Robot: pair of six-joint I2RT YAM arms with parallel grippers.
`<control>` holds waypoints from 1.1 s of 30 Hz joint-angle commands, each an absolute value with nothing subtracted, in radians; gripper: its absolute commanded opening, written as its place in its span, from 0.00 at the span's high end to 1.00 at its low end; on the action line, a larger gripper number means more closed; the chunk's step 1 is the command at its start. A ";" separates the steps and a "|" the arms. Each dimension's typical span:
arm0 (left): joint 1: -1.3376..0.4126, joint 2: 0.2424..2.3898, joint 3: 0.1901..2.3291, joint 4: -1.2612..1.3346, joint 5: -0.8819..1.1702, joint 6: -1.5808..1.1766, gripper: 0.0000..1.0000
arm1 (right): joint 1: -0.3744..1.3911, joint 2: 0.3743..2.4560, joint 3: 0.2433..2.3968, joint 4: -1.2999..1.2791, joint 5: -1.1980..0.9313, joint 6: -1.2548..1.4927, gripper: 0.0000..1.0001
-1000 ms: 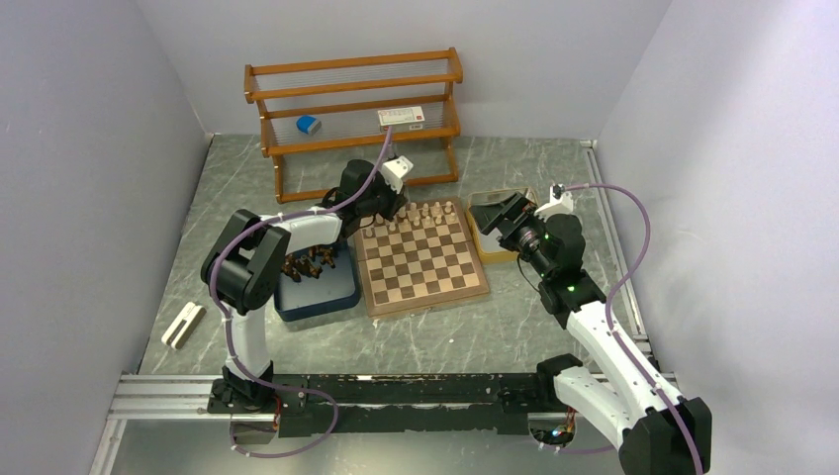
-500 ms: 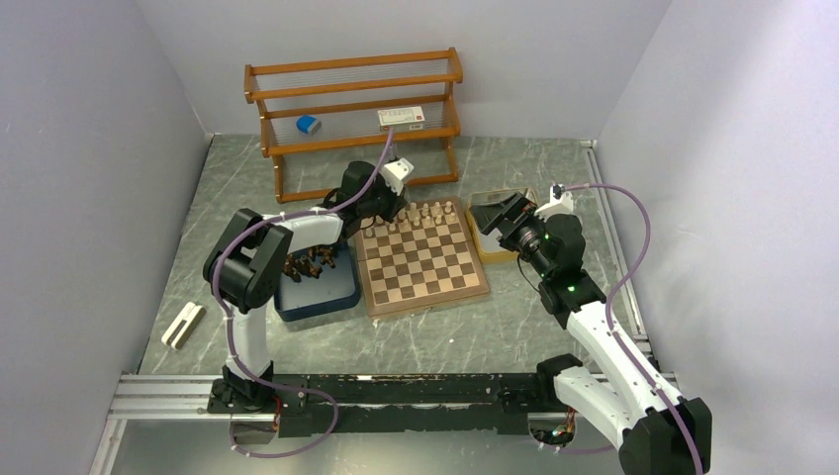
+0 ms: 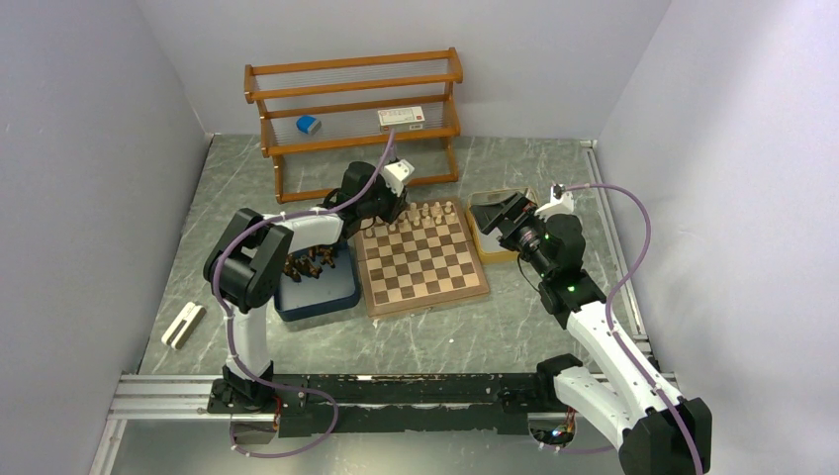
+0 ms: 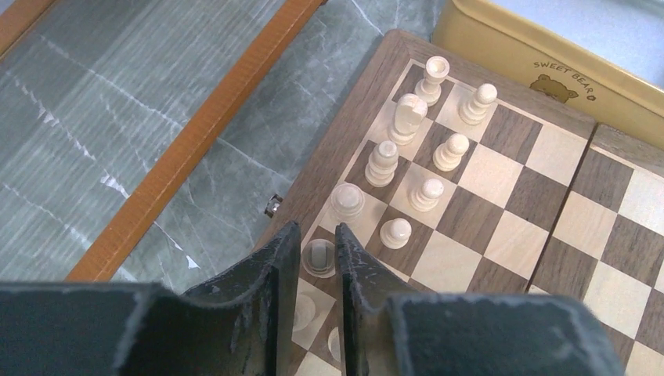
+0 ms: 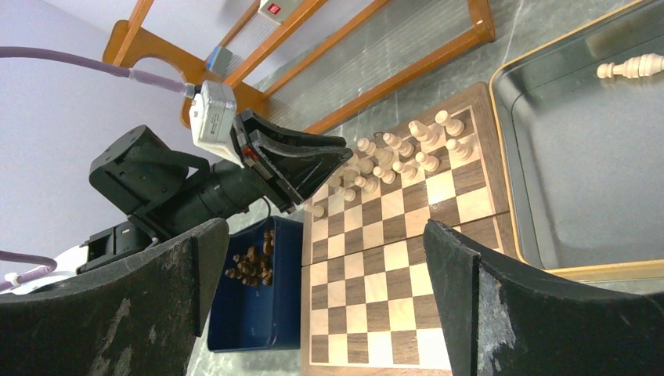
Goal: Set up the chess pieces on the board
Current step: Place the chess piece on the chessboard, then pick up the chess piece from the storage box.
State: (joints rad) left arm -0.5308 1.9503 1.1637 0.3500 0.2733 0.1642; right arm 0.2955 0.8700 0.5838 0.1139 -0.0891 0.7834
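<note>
1. Standing on far rows of checked wooden board (image 3: pixel 420 267): most pale cream chess pieces (image 3: pixel 427 211).
2. Narrowly astride another cream piece (image 4: pixel 319 257) near middle of far row: left end effector (image 4: pixel 317 231), grip impossible to tell.
3. Wide open, empty, above yellow tin tray (image 5: pixel 595 271) holding one cream straggler (image 5: pixel 630 66): right end effector (image 5: pixel 325 227).
4. Left to place: dark brown pieces (image 3: pixel 309 264) in navy tray (image 3: pixel 331 297).

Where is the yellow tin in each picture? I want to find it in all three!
Top external: the yellow tin sits just right of the board.
Left wrist: its wall fills the top right corner, past the board's corner.
Right wrist: it is on the right side, with one cream piece lying inside.
Shared landmark: the board with its cream pieces.
</note>
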 commanded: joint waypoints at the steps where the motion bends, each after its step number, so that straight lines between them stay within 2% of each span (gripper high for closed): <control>1: -0.528 1.965 1.187 0.353 0.286 0.163 0.70 | 0.291 0.862 0.591 0.145 -0.074 0.773 0.00; 12: -0.528 1.943 1.223 0.324 0.324 0.165 0.60 | 0.291 0.865 0.597 0.132 -0.048 0.741 0.00; 17: -0.528 1.909 1.239 0.312 0.338 0.158 0.50 | 0.291 0.889 0.624 0.077 0.018 0.702 0.00; 28: -0.528 1.711 1.250 0.223 0.302 0.156 0.44 | 0.288 1.044 0.711 0.043 0.127 0.680 0.00; 29: -0.527 1.681 1.245 0.209 0.300 0.158 0.19 | 0.288 1.066 0.722 0.047 0.131 0.656 0.00; 30: -0.528 1.651 1.236 0.198 0.296 0.157 0.03 | 0.287 1.088 0.737 0.054 0.132 0.625 0.00; 33: -0.528 1.553 1.201 0.163 0.312 0.156 0.00 | 0.285 1.160 0.771 0.069 0.163 0.557 0.05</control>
